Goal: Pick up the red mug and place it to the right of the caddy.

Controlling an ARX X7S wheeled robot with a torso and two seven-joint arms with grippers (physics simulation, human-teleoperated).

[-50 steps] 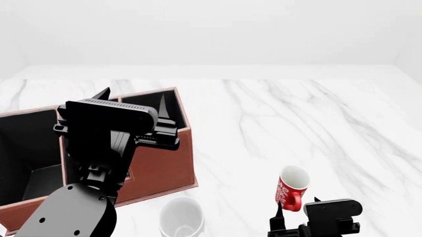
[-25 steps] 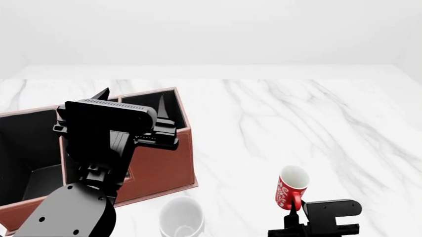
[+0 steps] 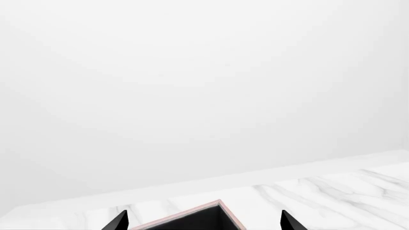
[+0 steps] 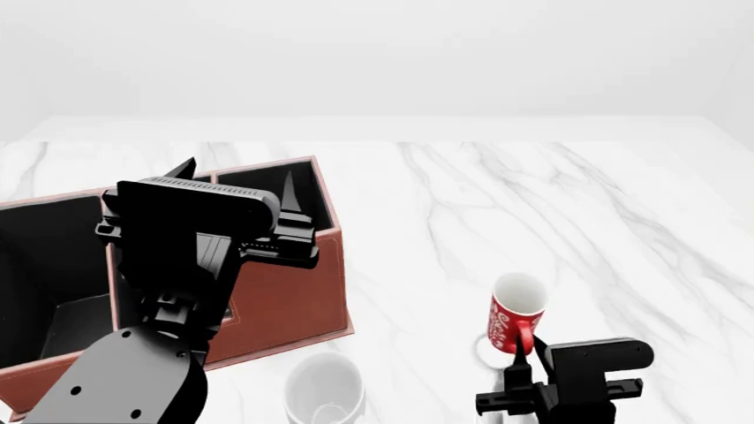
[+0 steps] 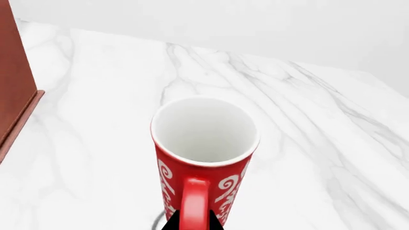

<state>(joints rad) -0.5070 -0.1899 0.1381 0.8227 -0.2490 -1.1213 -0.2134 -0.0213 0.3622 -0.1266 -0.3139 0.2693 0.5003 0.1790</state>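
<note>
The red mug (image 4: 516, 314) with white swirls stands upright at the front right, just above the marble with its shadow under it. My right gripper (image 4: 524, 352) is shut on its red handle (image 5: 193, 201); in the right wrist view both black fingertips of the gripper (image 5: 191, 223) press the handle's sides, and the mug's white inside (image 5: 204, 129) faces up. The reddish-brown caddy (image 4: 286, 296) with black-lined compartments stands at the left. My left gripper (image 4: 236, 181) hovers open and empty above the caddy's corner (image 3: 216, 206), its tips wide apart in the left wrist view (image 3: 203, 223).
A plain white mug (image 4: 324, 389) stands at the front, between the caddy and the red mug. The white marble table (image 4: 566, 221) stretches right of the caddy to a far edge. The caddy's side wall (image 5: 14, 76) shows in the right wrist view.
My right gripper has closed on the red mug's handle. The mug has stayed upright and has risen slightly. The left arm has not moved.
</note>
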